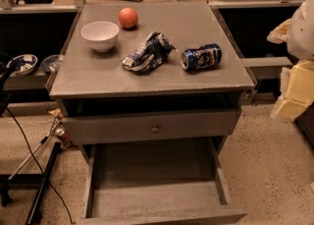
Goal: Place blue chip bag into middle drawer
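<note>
You see the grey cabinet (196,22) from above and in front, with four things on its flat top. The blue chip bag (147,54) lies crumpled near the middle of that top, dark blue with white patches, resting on the surface and touched by nothing. Just to its right, apart from it, a blue-and-white drink can (201,57) lies on its side with one end turned toward you. To the bag's left and a little farther back stands a white bowl (100,35), upright, and behind the bowl, near the rear edge, sits an orange ball (128,17) (it could be a fruit; you cannot tell which).

Below the top, a grey drawer front (122,129) with a small round knob (155,128) sits slightly open. Under it the middle drawer (152,170) is pulled well out toward you, its low side walls and plain flat floor in full view.

The gripper (293,89) hangs at the right edge of the view, outside the cabinet and well apart from the bag, pale cream and white and partly cut off by the frame. You cannot tell whether it is open or closed, and it holds nothing you can see.

On the left, a black stand (41,189) and a thin cable (29,155) rest on the speckled floor (274,170).
</note>
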Robot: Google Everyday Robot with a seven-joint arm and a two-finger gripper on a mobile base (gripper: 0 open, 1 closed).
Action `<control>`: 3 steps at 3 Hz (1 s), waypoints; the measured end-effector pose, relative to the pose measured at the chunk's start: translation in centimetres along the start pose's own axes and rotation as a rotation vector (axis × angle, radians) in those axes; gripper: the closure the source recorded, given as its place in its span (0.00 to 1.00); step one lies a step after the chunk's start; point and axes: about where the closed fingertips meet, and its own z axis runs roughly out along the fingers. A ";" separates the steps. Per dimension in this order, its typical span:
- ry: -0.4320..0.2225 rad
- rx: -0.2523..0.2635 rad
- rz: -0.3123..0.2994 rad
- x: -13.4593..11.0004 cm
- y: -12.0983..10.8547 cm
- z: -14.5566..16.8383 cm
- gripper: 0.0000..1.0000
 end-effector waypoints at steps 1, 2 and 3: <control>0.000 0.000 0.000 0.0 0.0 0.0 0.00; -0.024 0.028 -0.051 -1.9 -3.9 0.1 0.00; -0.024 0.028 -0.052 -1.9 -3.9 0.1 0.00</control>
